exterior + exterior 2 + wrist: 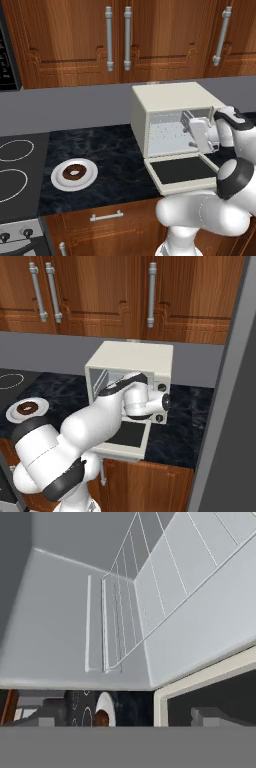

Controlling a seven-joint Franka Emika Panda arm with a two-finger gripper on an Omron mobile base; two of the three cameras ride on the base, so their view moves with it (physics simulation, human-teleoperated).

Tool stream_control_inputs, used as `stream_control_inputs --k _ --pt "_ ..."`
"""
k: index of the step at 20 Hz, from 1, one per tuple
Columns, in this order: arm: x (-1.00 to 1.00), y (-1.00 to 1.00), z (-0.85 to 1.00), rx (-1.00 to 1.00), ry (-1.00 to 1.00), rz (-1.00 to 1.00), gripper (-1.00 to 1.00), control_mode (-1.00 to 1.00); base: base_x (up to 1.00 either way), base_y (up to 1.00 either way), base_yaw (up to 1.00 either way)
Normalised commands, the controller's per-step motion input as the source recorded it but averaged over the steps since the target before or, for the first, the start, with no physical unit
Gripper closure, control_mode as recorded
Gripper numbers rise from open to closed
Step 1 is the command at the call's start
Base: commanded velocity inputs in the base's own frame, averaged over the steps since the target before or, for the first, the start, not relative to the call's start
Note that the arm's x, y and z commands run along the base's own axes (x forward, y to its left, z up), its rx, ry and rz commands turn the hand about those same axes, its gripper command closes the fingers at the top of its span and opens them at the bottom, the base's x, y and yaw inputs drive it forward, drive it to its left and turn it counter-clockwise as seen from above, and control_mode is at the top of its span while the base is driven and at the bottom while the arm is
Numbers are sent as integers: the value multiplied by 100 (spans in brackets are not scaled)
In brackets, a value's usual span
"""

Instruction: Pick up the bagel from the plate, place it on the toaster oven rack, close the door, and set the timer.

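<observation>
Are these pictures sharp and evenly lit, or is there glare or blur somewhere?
Left base view: even light, no glare; bagel on the plate slightly soft. Right base view: same flat light. Hand view: toaster oven rack crisp but steeply foreshortened.

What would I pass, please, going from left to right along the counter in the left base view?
Stove burners → plate carrying the bagel → toaster oven with its door folded down in front → open gripper at the oven mouth.
</observation>
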Motion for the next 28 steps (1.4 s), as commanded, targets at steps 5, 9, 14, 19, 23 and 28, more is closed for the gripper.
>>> stream_control_inputs --k 5,9,14,19,23,28 --pt "29 2 -17 2 -1 -8 -100 -100 0 0 0" --pt "25 4 -20 0 0 -9 -100 -100 0 0 0" --pt "18 14 -13 0 -4 -5 -100 -100 0 0 0" --pt "21 17 -9 -1 -6 -3 -100 -100 0 0 0" --pt "22 15 -14 -2 -6 0 -100 -100 0 0 0" --pt "20 12 -10 -5 -6 0 -100 -100 0 0 0"
